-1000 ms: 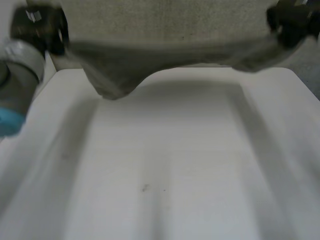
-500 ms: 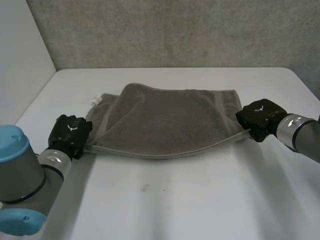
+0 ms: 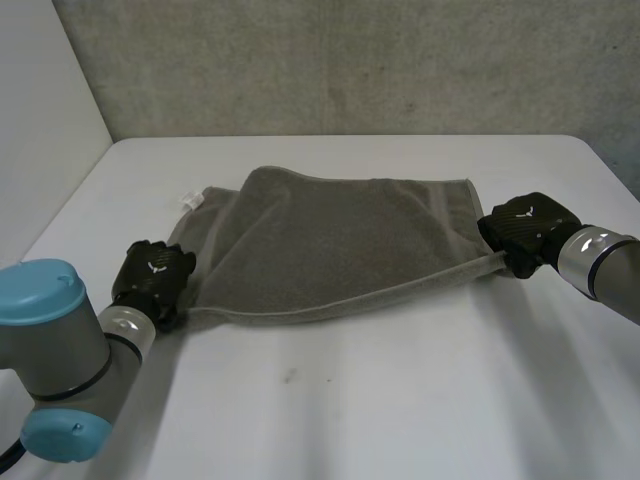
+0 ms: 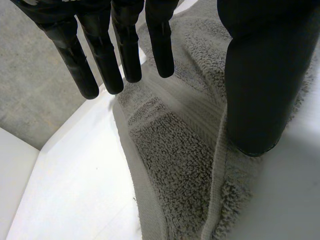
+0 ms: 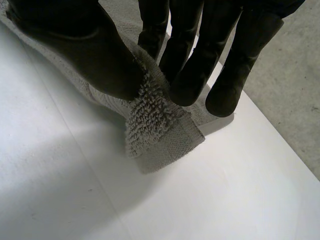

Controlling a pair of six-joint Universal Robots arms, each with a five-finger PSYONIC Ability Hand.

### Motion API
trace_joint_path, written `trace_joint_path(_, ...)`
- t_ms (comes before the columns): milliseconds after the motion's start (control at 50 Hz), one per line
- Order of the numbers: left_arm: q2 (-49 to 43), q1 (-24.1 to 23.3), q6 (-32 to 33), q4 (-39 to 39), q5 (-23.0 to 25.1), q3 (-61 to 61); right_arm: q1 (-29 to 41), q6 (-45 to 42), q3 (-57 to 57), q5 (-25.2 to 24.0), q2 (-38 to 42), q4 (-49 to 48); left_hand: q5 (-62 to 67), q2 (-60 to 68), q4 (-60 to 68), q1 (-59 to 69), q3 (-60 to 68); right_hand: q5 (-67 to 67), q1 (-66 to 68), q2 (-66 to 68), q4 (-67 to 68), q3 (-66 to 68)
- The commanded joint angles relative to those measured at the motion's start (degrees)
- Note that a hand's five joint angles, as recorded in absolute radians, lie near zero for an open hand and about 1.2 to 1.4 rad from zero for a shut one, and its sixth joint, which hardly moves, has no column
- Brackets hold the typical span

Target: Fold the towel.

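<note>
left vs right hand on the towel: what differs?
Right hand pinches a towel corner between thumb and fingers; left hand has straight fingers, thumb apart, pinching nothing. Cloth bunches in the right hand's grip; at the left hand it lies on the table. Both sit at the towel's near corners.

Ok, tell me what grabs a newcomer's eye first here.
A grey towel lies spread out across the middle of the white table. The right hand pinches its near right corner; the left hand sits at the near left corner, fingers straight.
</note>
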Motion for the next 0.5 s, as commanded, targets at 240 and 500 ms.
trace_joint_path(240,0.9,0.5,-0.3,-4.5,0.0,-0.8,-2.3,3.2,-1.8,1.2,-0.2,-0.4,12.5,12.3,12.3,12.0,12.2,2.9,3.6,3.9,2.8,3.6)
trace_joint_path(500,1.0,0.5,-0.4,-6.4,0.0,-0.9,-2.3,3.6,-1.9,1.1,0.2,-0.3,43.8,43.6,43.6,43.3,43.4,2.9,3.6,3.9,2.8,3.6)
